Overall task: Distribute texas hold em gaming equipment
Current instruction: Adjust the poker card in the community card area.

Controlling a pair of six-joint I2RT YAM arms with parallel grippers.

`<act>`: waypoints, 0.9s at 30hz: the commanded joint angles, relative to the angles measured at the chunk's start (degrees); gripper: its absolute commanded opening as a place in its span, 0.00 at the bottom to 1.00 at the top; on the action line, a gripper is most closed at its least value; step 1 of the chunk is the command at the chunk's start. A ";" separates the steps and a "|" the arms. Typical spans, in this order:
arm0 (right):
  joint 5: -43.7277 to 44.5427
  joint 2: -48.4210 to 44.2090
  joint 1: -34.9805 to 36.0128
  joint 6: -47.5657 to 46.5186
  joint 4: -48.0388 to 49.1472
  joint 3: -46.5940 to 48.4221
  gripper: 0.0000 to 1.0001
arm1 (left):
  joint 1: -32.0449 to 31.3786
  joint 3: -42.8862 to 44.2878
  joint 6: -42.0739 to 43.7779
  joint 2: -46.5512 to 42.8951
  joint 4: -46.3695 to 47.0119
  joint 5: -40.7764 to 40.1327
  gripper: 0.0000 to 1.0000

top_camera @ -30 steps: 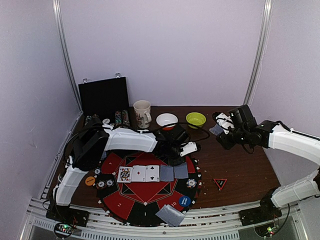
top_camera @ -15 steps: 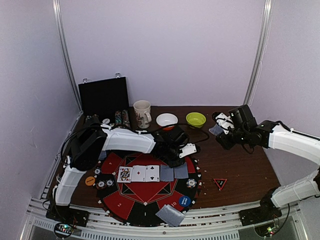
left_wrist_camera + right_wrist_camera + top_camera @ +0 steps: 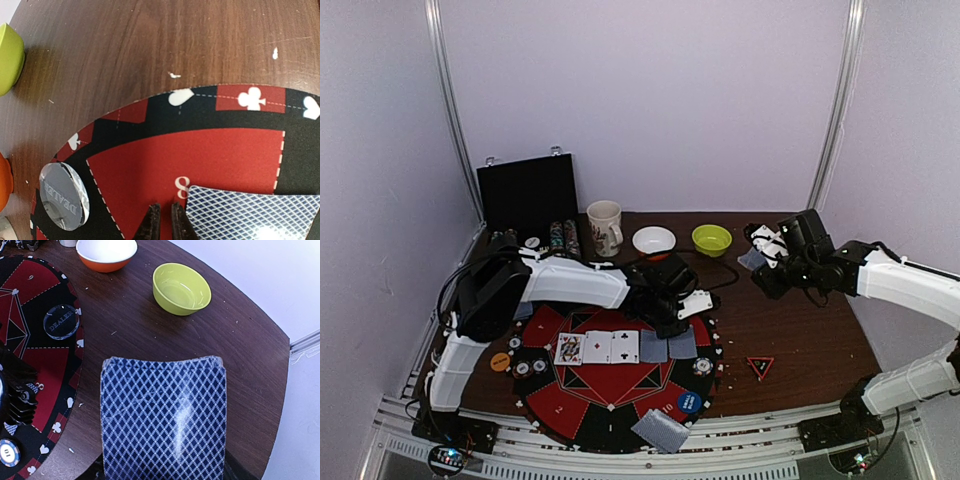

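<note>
My left gripper (image 3: 694,301) (image 3: 162,206) hangs low over the round mat (image 3: 560,405), jaws slightly open with nothing between them. Its tips are just left of a blue-backed card (image 3: 250,215) lying by the printed 8. My right gripper (image 3: 757,260) is shut on a deck of blue-backed playing cards (image 3: 162,420), held above the bare table at the right. Three face-up cards (image 3: 597,347) and two face-down ones (image 3: 667,344) lie in a row across the mat. A clear dealer disc (image 3: 64,196) (image 3: 61,322) sits on the mat's edge.
A loose card pile (image 3: 660,430) lies at the mat's front edge. Around the mat are a blue disc (image 3: 689,402), an orange disc (image 3: 500,362), striped chips (image 3: 530,367) and a triangle marker (image 3: 760,366). Mug (image 3: 605,227), orange bowl (image 3: 653,240), green bowl (image 3: 711,238) and black case (image 3: 528,192) stand behind.
My left arm has drawn back slightly to the left, bringing its gripper a little lower over the mat. The right arm and its deck have not moved.
</note>
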 commanded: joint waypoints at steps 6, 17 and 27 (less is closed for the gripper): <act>0.01 -1.19 -0.35 -0.15 0.77 0.09 0.56 | -1.03 -1.86 -0.68 -2.41 -0.72 1.25 0.11; 0.43 0.99 -0.37 0.62 0.81 0.46 0.56 | 0.65 4.36 -2.42 -2.98 0.37 -3.08 0.17; -1.66 9.11 -1.15 2.11 2.20 2.33 0.56 | 6.98 -4.66 -9.75 -18.17 3.02 -0.42 0.18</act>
